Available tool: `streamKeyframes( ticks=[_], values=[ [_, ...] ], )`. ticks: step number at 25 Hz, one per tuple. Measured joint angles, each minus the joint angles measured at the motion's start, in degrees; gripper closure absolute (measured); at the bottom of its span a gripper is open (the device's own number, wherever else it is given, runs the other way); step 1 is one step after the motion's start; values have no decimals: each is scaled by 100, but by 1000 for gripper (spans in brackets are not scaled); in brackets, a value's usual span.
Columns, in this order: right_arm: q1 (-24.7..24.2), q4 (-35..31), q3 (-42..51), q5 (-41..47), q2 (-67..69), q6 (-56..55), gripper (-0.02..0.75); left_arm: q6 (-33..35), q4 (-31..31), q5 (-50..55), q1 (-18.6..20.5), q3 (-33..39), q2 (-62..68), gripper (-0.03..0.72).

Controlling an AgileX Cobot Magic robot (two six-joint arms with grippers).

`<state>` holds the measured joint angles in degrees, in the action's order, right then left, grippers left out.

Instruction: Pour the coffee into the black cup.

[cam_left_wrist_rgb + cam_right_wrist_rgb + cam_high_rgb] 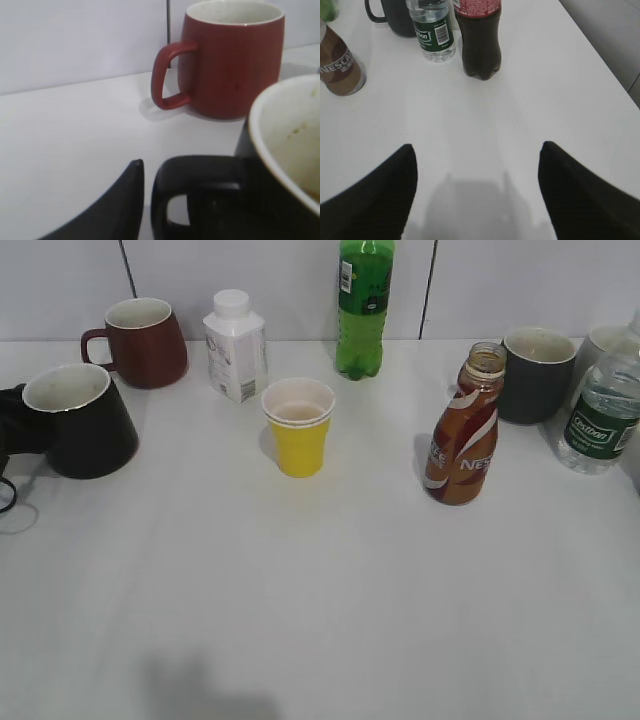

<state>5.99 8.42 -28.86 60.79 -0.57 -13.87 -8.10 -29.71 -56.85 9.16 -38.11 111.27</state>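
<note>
Coffee bottle (463,430) stands upright, capless, right of centre on the counter (320,590), just ahead of the grey mug (536,373) and well apart from the black cup (82,418) at far left. In the exterior view the cup sits slightly tilted, with the left pincer (8,445) at its handle side. Left wrist view: one dark finger (117,207) lies just outside the cup handle (192,192); the other finger is out of view, so I cannot tell whether this pincer is spread or pinching the handle. Right pincer (477,170) is spread wide over bare counter, holding nothing, with the bottle (340,62) well ahead and to its left. Handling judgement: the bottle looks like thin plastic, mostly full, so moderately heavy and bottom-weighted; a smooth label sleeve likely makes it slippery, and a hard squeeze could push liquid out of the open neck. Best hold is probably the narrowed waist mid-body, where the curve resists sliding. The cup looks glazed ceramic: rigid, heavy, slick, chippable; steady it by handle or wall.
</note>
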Motion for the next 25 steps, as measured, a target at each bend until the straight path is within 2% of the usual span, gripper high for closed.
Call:
streamKeyframes(
  ticks=[6,11,20,25],
  values=[
    [0,0,0,0,0,0,150,0,-305,-205,0,-79,188,461],
    [0,0,0,0,0,0,150,-26,-505,-520,0,-79,232,646],
    [0,0,0,0,0,0,150,-379,-946,-671,-97,-79,243,648],
    [0,0,0,0,0,0,150,-729,-1283,-795,-101,-74,-196,649]
  ],
)
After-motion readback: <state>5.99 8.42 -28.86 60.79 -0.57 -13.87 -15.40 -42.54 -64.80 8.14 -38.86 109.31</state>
